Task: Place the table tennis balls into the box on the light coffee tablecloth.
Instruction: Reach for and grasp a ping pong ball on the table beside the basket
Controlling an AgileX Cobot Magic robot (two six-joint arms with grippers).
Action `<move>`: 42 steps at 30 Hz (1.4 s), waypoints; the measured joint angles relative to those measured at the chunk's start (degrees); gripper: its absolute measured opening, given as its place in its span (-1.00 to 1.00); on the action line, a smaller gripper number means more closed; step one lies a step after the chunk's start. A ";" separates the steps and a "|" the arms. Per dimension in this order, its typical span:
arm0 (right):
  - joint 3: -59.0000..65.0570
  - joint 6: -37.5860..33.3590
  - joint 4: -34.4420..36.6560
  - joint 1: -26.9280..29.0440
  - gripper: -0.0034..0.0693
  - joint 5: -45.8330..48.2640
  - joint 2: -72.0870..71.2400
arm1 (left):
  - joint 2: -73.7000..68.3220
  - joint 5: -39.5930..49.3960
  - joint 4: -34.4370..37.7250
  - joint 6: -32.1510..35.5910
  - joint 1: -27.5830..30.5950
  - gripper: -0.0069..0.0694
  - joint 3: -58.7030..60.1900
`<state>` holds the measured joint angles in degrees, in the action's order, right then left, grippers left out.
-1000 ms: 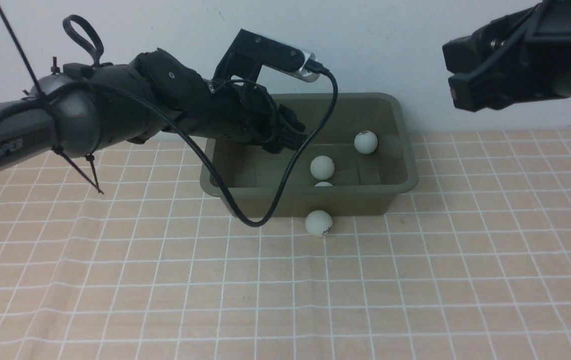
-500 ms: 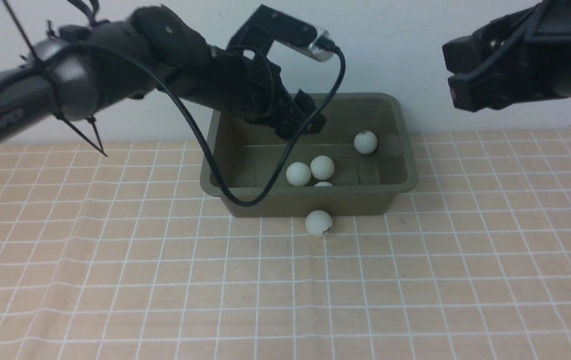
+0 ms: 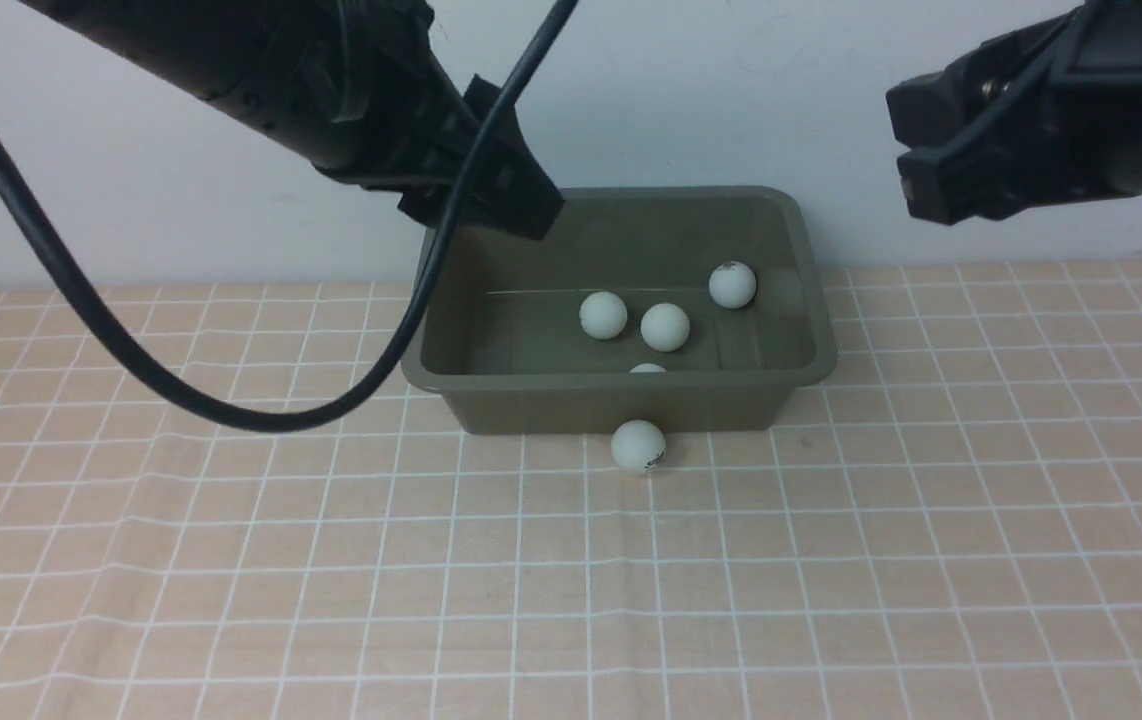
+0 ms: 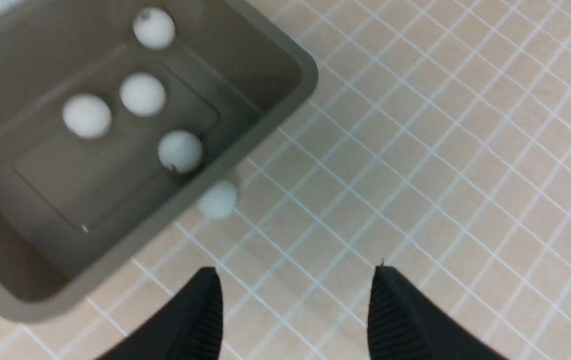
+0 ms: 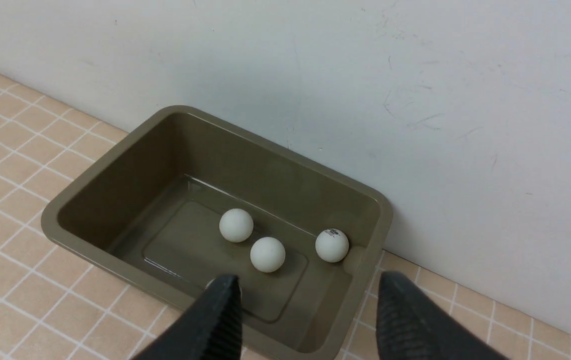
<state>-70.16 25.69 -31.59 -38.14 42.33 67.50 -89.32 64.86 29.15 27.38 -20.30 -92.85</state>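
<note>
The olive-green box (image 3: 811,365) stands on the light coffee tablecloth (image 3: 571,580) against the wall. Inside it lie several white table tennis balls: one (image 3: 603,314), a second (image 3: 665,326), a third (image 3: 732,284) by the far right wall, and one half hidden behind the near wall (image 3: 647,369). Another ball (image 3: 638,445) rests on the cloth, touching the box's near wall outside. My left gripper (image 3: 521,200) hangs high over the box's left end, open and empty (image 4: 295,300). My right gripper (image 3: 916,150) hovers high at the right, fingers apart, holding nothing (image 5: 305,310).
A pale wall runs right behind the box. The left arm's black cable (image 3: 231,415) droops in a loop over the cloth to the left of the box. The cloth is slightly creased in front.
My left gripper let a ball fall into the box, then rose and drew back to the left. The new ball rolled and nudged its neighbour to the right. My right arm stayed still.
</note>
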 joint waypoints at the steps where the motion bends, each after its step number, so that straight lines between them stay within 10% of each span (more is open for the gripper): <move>1: 0.00 0.00 -0.05 0.00 0.05 0.00 0.00 | 0.00 1.10 -0.80 -1.46 -0.62 -0.03 0.35; 9: 0.00 -0.02 -0.05 0.00 0.05 0.00 0.00 | 0.00 0.42 -7.62 -7.19 -8.74 -0.32 9.51; 23: 0.00 -0.07 -0.05 0.00 0.05 0.02 0.00 | -0.19 -38.61 -3.05 -9.17 -12.94 -0.32 34.27; 35: 0.00 -0.07 -0.25 0.00 0.05 -1.47 0.00 | -10.07 -50.35 5.53 -4.30 -12.94 0.37 35.35; 42: 0.00 -0.07 -0.47 0.00 0.05 -4.13 0.00 | -13.07 -59.27 10.47 -2.33 -15.15 0.43 35.35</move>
<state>-70.16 25.62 -32.06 -38.14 38.20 67.50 -102.39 5.59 39.62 25.05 -35.45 -57.50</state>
